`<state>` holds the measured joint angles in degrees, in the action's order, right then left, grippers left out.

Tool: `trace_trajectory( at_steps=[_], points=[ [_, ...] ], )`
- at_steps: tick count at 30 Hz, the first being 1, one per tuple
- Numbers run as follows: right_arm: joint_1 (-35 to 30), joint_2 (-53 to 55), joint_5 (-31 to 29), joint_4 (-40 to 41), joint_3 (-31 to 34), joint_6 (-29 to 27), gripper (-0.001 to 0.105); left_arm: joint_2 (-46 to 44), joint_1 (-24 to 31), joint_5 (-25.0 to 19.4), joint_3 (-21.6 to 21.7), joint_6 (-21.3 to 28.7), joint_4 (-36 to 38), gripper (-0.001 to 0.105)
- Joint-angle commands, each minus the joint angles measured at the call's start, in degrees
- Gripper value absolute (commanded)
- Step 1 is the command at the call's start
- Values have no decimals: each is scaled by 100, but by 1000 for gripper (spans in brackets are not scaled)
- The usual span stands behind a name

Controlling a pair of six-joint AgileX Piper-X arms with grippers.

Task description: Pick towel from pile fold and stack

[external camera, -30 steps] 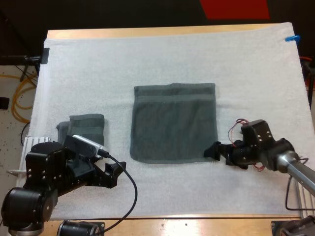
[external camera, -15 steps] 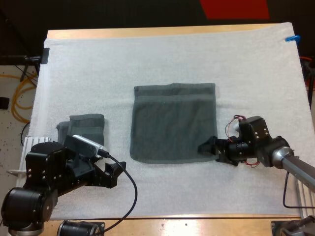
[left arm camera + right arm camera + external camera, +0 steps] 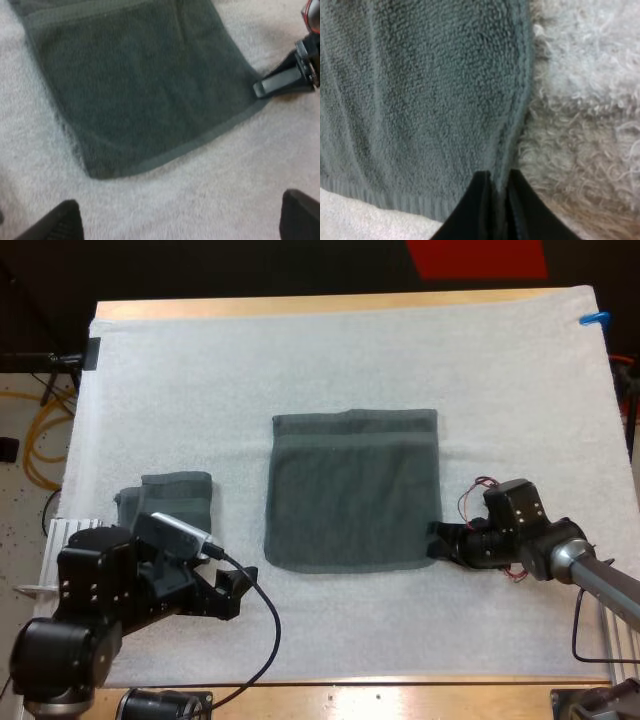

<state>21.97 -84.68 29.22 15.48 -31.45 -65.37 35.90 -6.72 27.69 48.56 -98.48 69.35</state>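
Near left, high over white fleecy mat point(image 3: 300, 360): left gripper point(image 3: 228, 592), wrist angled toward centre, black fingers point(image 3: 65, 220) spread wide, clear of everything. Just beyond, small folded dark grey-green towel point(image 3: 178, 498). Reaching in steeply downward from right: right gripper point(image 3: 440, 540), pinched on near-right corner hem of flat dark grey-green terry towel point(image 3: 352, 490), mid-mat.

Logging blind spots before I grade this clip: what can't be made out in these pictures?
1. Folded towel, high view: its near part is hidden behind the left arm.
2. Right gripper, high view: fingertips too small and dark against the flat towel corner to tell apart.
3. The flat towel, every view: layer count unclear, since only its top surface shows.
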Motion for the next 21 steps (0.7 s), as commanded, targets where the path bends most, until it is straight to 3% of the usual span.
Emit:
trace_trajectory(
  at_steps=[1,10,21],
  points=[
    [18,-3,14,15,13,-48,0,65,-25,-12,-105,-39,-150,76],
    [18,-3,59,15,13,-48,0,869,-25,59,-1043,-329,-1280,76],
    [18,-3,193,15,13,-48,0,2818,-25,138,-1207,-329,-2559,76]
  ],
)
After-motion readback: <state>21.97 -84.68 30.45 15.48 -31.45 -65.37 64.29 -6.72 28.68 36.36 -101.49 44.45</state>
